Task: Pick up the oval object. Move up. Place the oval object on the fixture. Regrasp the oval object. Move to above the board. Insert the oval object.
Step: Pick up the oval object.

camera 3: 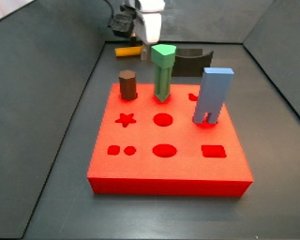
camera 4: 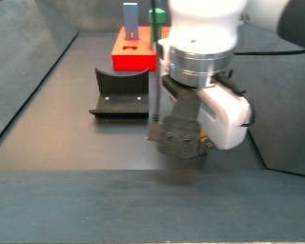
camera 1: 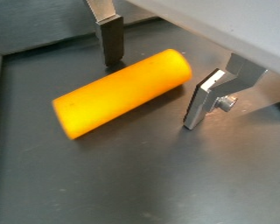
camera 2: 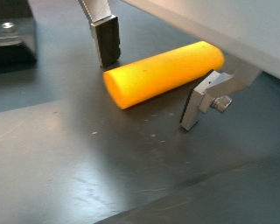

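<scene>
- The oval object (camera 1: pixel 122 93) lies flat on the dark floor in both wrist views, a smooth yellow-orange peg resting on its side.
- In a wrist view its long axis runs diagonally, from a flat end face at the lower left of the frame up to a rounded end at the upper right; in a wrist view (camera 2: pixel 166 73) the slant is the same, with the end face toward the left.
- The gripper (camera 1: pixel 157 75) is low over the peg with its jaws spread wide, one finger on each side of the peg's upper-right half; the silver fingers (camera 1: pixel 206 99) stand at the floor and neither pad clearly presses the peg.
- In a wrist view the dark-padded finger (camera 2: pixel 105 39) stands just behind the peg and the other plate just in front of it, so the peg lies between them, crosswise to the gap.
- The fixture (camera 2: pixel 10 44) shows at the upper left edge of a wrist view, apart from the peg.
- In a side view the gripper (camera 3: pixel 138 36) is at the top of the frame, beyond the board (camera 3: pixel 171 141); a small orange patch of the peg (camera 3: pixel 130 49) shows beneath it.
- On the board stand a green peg (camera 3: pixel 163 71), a brown cylinder (camera 3: pixel 127 85) and a blue block (camera 3: pixel 213 95).
- In a side view the arm fills the centre, the gripper (camera 4: pixel 178 157) low at the floor and hiding the peg; the fixture (camera 4: pixel 119 92) sits in the upper left, in front of the board (camera 4: pixel 132 53).
</scene>
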